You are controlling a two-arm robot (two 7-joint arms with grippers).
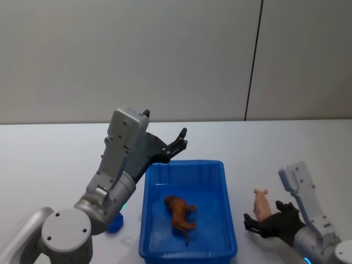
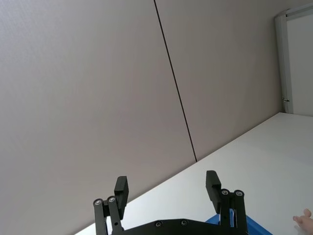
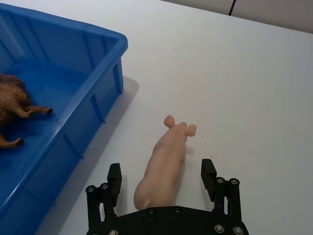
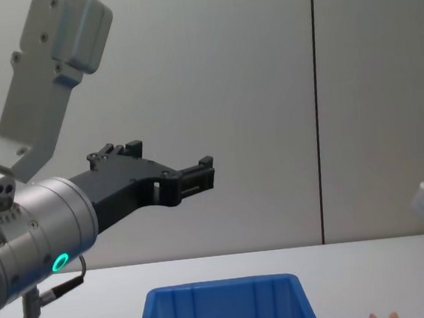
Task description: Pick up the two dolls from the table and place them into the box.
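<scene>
**White counter, grey wall: one doll in the box, one beside it**

A plain white counter (image 1: 55, 148) runs back to a pale grey wall (image 1: 165, 55) with one dark vertical seam (image 1: 254, 60). The blue box (image 1: 184, 163) sits near the front, between the two arms. The brown doll (image 1: 179, 212) lies on its side on the box floor, roughly in the middle, legs stretched toward the right wall.

The pink doll (image 1: 261, 204) lies on the counter just to the right of the box, apart from its wall. Its two little ears point toward the far end of the counter.

The left gripper (image 1: 180, 140) is raised above the box's far left corner and aimed at the wall. Its jaws are spread wide with nothing between them. In the chest view it hangs well above the box rim.

The right gripper (image 3: 161, 169) is low at the counter by the box's near right corner. Its jaws are released and straddle the pink doll's rear half, one on each side. In the right wrist view there is a gap between each jaw and the doll, which rests on the counter.
</scene>
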